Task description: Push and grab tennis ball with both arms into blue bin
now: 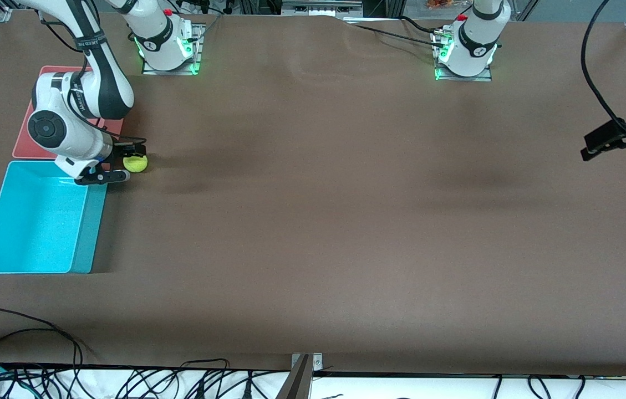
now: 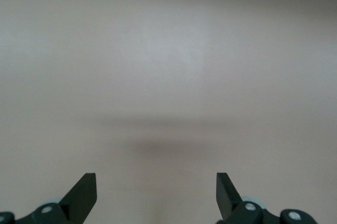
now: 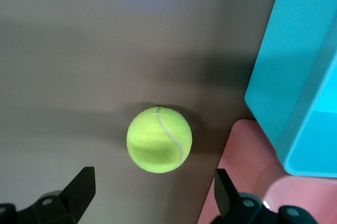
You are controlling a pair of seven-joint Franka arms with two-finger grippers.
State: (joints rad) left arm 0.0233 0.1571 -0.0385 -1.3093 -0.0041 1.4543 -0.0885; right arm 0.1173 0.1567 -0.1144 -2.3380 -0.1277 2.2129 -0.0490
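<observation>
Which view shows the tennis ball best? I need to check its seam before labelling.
The right wrist view: the tennis ball sits large and unblocked on the table, its curved seam plain, by the blue bin. The front view shows it small, partly hidden by the right gripper. The left wrist view shows no ball.

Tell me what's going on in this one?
The right gripper is low at the tennis ball, fingers open with the ball still below them, not closed on it. The ball sits on the table beside the blue bin and the pink-red bin. The left gripper waits open over the left arm's end of the table.
</observation>
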